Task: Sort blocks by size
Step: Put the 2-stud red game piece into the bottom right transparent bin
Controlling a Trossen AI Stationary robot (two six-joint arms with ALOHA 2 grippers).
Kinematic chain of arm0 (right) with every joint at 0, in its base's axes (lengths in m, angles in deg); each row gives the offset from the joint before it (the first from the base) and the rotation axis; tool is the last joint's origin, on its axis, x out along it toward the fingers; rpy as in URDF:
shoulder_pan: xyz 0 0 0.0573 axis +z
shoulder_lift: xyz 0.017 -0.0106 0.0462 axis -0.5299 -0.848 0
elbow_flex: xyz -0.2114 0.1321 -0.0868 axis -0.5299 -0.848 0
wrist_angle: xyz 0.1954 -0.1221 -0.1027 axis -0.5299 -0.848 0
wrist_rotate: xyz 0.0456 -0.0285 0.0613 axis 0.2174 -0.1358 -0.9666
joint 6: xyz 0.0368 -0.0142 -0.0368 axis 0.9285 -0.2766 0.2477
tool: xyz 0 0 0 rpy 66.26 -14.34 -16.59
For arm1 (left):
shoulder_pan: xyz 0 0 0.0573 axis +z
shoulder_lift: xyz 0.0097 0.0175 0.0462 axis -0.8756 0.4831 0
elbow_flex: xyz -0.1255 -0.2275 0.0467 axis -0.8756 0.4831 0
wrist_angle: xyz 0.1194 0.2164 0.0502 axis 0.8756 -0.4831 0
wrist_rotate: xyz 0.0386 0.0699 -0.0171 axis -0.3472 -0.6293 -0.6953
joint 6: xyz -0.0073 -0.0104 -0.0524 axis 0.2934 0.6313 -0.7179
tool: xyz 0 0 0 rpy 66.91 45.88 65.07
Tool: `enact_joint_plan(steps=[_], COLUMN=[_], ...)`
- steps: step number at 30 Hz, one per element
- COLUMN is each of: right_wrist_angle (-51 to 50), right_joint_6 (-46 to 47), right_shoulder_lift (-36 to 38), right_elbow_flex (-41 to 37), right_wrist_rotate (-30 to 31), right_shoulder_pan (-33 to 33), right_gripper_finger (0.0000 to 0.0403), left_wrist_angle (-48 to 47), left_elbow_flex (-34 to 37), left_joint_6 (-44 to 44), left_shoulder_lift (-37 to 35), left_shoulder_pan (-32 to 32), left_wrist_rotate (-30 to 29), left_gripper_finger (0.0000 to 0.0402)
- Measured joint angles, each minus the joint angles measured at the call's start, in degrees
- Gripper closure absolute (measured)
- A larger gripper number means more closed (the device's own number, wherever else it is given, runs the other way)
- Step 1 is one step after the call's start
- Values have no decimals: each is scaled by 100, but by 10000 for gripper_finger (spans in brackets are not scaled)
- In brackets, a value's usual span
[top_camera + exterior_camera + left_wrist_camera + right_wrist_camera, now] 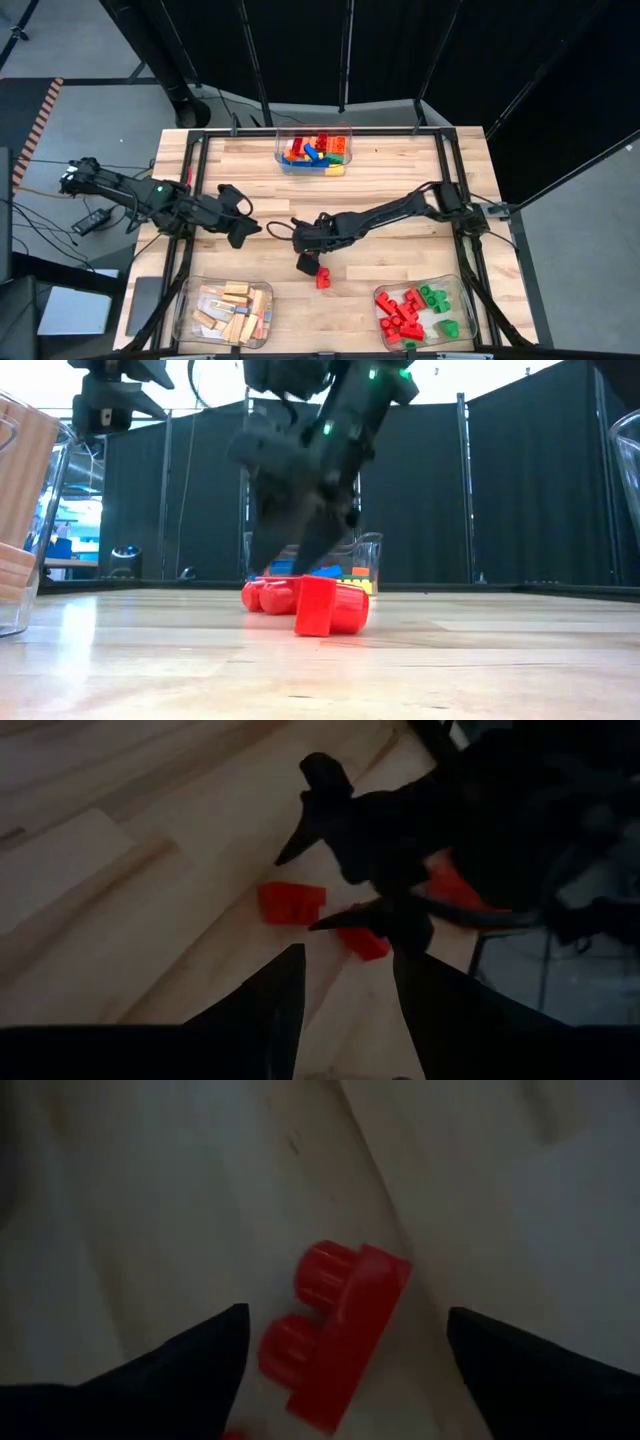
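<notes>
Pale wooden tabletop [400,240] fills my overhead view, framed by black curtains. Nearest me sit two clear bins: one at the near left holding tan wooden bars [232,310], one at the near right holding red and green studded bricks [415,312]. Just beyond them, near the table's middle, two red bricks [322,277] lie loose on the wood. My right gripper [340,1342] hangs directly over one red two-stud brick [335,1335], fingers spread wide on either side and touching nothing. My left gripper [345,975] waits beside it, fingers partly apart and empty. Farthest away, a third bin [315,150] holds mixed coloured bricks. I judge the risk is a finger clipping the neighbouring brick on closing, knocking both aside, since they lie close together.
</notes>
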Motion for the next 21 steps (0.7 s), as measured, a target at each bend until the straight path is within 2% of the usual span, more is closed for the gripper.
enact_joint_plan(steps=[4, 8, 11, 15, 21], right_wrist_angle=[64, 49, 22, -58, -124], right_joint_6=[453, 937, 1098, 1031, 799], right_shoulder_lift=[-442, -699, -754, -738, -530], right_elbow_flex=[16, 51, 57, 39, 6], right_wrist_rotate=[211, 231, 393, 634, 425], right_shoulder_pan=[-28, -116, -104, -61, -68], right_gripper_finger=[40, 55, 102, 222, 222], left_wrist_angle=[-15, -15, -15, -15, -13], left_elbow_flex=[0, 0, 0, 0, 0], left_joint_6=[131, 248, 255, 273, 419], left_shoulder_lift=[23, 27, 27, 27, 27], left_shoulder_pan=[-4, -4, -4, -4, -4], left_wrist_rotate=[9, 11, 11, 11, 11], left_gripper_finger=[239, 239, 239, 239, 239])
